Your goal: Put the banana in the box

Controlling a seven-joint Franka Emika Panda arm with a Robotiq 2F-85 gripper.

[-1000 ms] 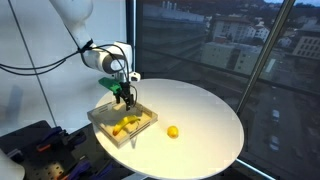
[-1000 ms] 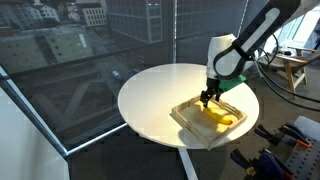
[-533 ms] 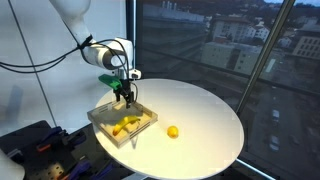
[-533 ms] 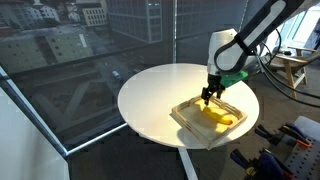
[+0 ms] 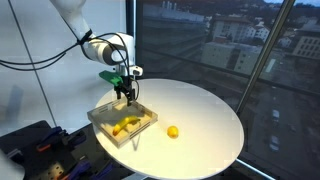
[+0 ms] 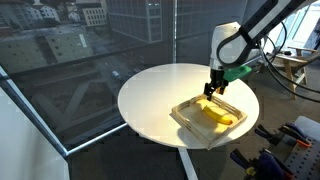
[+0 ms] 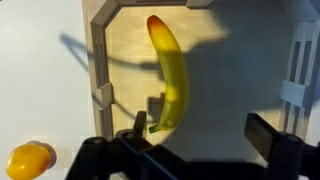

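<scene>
The yellow banana [image 7: 170, 75] lies flat on the floor of the shallow tan box [image 7: 97, 50]. In both exterior views the box [image 5: 100, 118] [image 6: 184, 116] sits near the edge of the round white table, and the banana [image 5: 126, 125] [image 6: 219, 115] rests inside it. My gripper [image 5: 127, 95] [image 6: 214, 88] hangs open above the box, well clear of the fruit. From the wrist, the gripper [image 7: 200, 128] has its two dark fingers spread wide, nothing between them, and the banana's stem end lies below, close to one finger [image 7: 140, 125].
A small round yellow-orange fruit [image 5: 173, 131] [image 7: 28, 160] lies on the white table [image 5: 205, 105] outside the box. Large windows stand close behind the table. Dark equipment [image 5: 35, 145] sits beside the table near the box.
The gripper has risen straight up from the box and stayed open. The banana lies still in the box.
</scene>
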